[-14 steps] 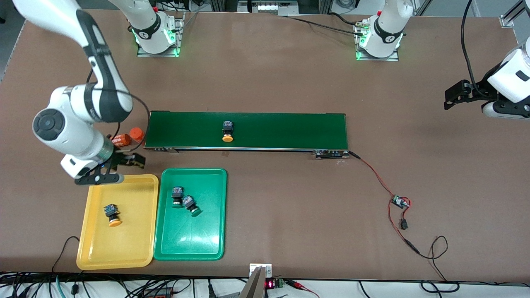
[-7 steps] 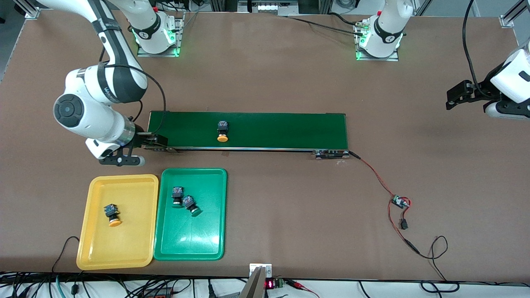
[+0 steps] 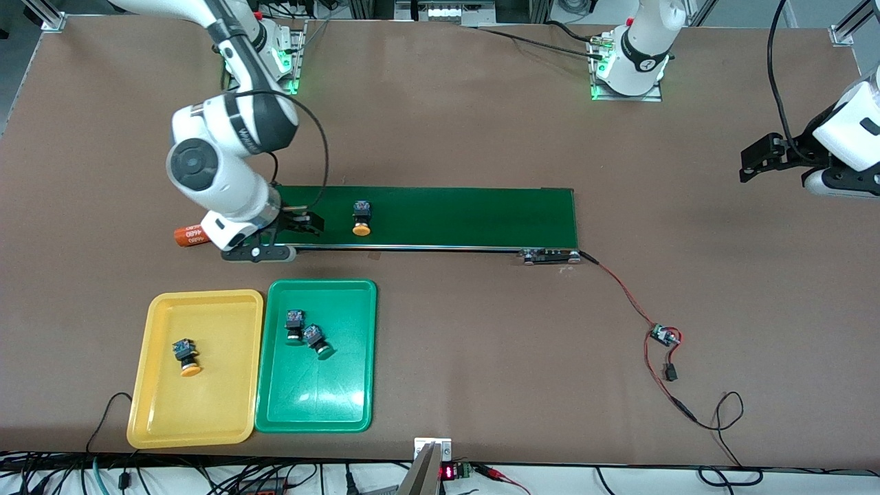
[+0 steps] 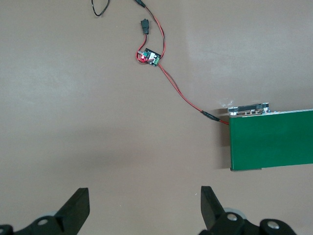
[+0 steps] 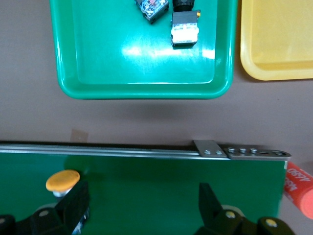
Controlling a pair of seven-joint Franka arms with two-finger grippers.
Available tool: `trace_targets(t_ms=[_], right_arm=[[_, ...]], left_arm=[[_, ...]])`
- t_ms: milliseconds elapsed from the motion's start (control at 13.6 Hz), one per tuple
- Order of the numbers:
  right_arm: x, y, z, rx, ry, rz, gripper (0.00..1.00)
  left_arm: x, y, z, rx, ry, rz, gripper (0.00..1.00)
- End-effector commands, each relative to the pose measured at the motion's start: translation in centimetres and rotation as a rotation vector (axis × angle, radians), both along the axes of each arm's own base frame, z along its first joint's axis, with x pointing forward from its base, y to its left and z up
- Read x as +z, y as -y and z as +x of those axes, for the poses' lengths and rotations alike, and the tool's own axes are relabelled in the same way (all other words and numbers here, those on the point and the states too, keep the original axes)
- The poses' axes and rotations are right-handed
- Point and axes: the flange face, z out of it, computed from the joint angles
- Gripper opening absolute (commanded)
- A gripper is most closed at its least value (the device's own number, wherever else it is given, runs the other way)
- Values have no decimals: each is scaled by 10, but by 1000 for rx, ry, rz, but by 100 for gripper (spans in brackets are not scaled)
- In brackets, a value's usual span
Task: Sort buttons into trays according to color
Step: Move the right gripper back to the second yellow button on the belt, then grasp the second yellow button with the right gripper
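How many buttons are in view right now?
4. One yellow-capped button lies on the conveyor belt, one yellow-capped button in the yellow tray, and two green-capped buttons side by side in the green tray.

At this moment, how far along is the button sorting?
Done: two green buttons in the green tray, one yellow button in the yellow tray. In hand: open right gripper over the conveyor belt beside the last yellow button. Left gripper waits, open.

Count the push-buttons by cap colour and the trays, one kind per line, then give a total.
Yellow-orange buttons: 2 (belt, yellow tray)
Green buttons: 2
Trays: 2 (yellow tray, green tray)
Total: 6
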Motion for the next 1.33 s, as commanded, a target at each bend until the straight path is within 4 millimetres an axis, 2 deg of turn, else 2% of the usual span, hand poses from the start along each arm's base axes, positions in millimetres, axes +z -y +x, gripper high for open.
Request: trace_targets(t_ms=[0, 369, 664, 886, 1255], right_arm=[[-6, -19, -19, -26, 52, -27, 100], [-12, -41, -30, -20, 43, -29, 100], [-33, -57, -48, 18, 1, -39, 100], [-47, -58, -62, 32, -31, -53, 100], [-66, -55, -64, 29, -61, -64, 100]], left_arm=[[4, 1, -1, -19, -3, 15, 100], [4, 1, -1, -19, -3, 13, 100], [4, 1, -1, -19, -5, 13, 100], [3, 1, -2, -22, -12, 13, 100], [4, 1, -3, -27, -17, 14, 100]])
